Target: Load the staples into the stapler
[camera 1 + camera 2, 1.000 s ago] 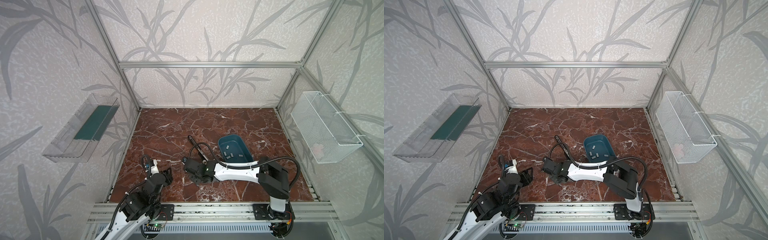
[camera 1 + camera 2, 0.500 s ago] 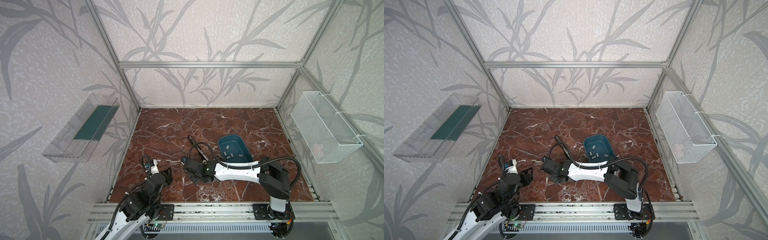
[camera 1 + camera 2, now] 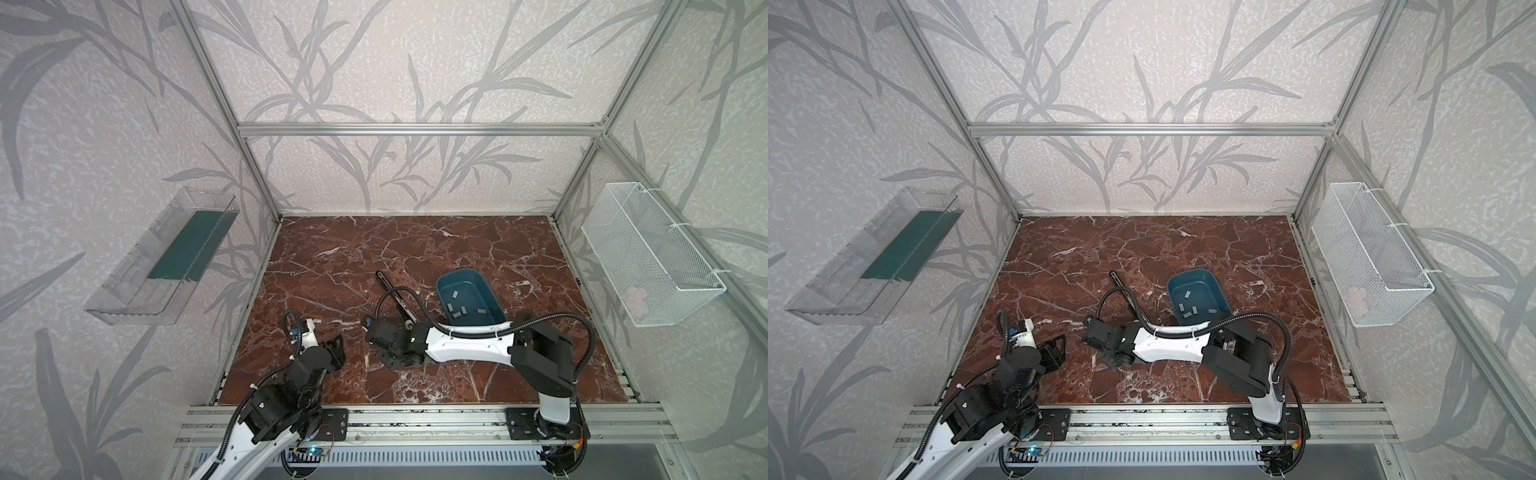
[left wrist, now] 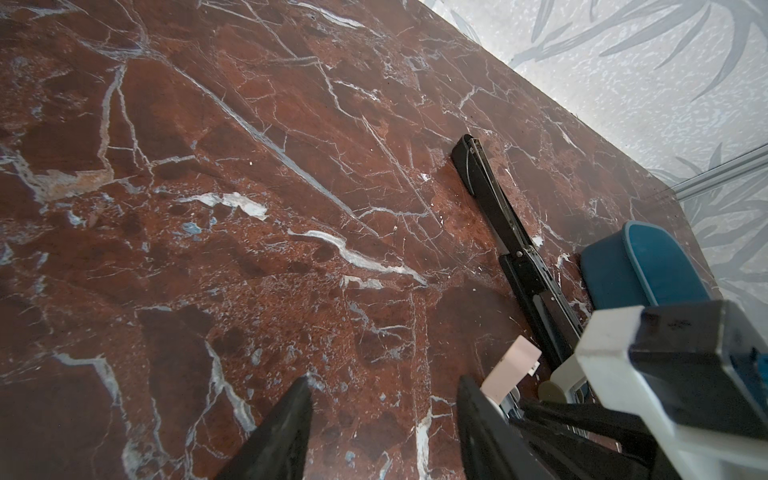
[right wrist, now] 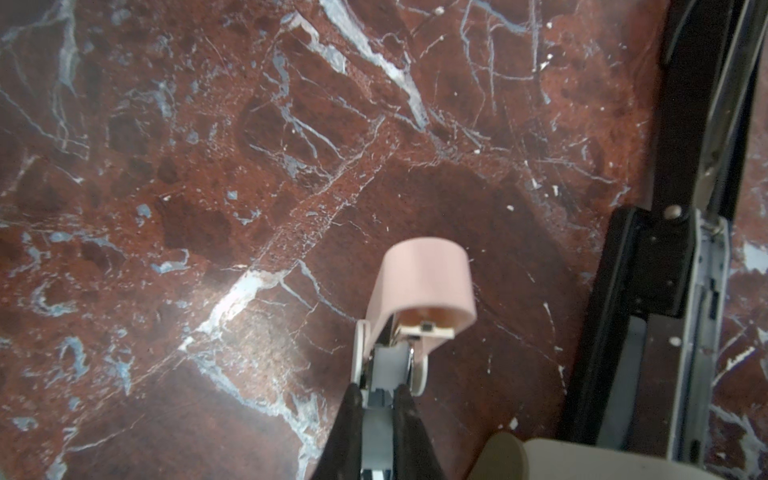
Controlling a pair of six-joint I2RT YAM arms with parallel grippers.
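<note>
My right gripper (image 5: 378, 395) is shut on a small pink-and-white stapler (image 5: 424, 282), whose pink lid is hinged up, just above the table. The left wrist view also shows this pink stapler (image 4: 515, 368); both top views hide it under the right gripper (image 3: 392, 360) (image 3: 1115, 360). The staples (image 3: 459, 311) (image 3: 1190, 309), several short grey strips, lie in the blue tray (image 3: 457, 272) (image 3: 1190, 272) behind the right arm. My left gripper (image 4: 384, 382) (image 3: 336, 347) (image 3: 1059, 347) is open and empty over the front left of the table.
A long black stapler (image 3: 392, 293) (image 3: 1121, 286) (image 4: 494, 216) (image 5: 681, 257) lies opened flat between the right gripper and the tray. A cream-coloured object (image 5: 561, 457), only partly in view, sits beside it. A clear bin (image 3: 166, 257) and a wire basket (image 3: 648, 257) hang on the side walls.
</note>
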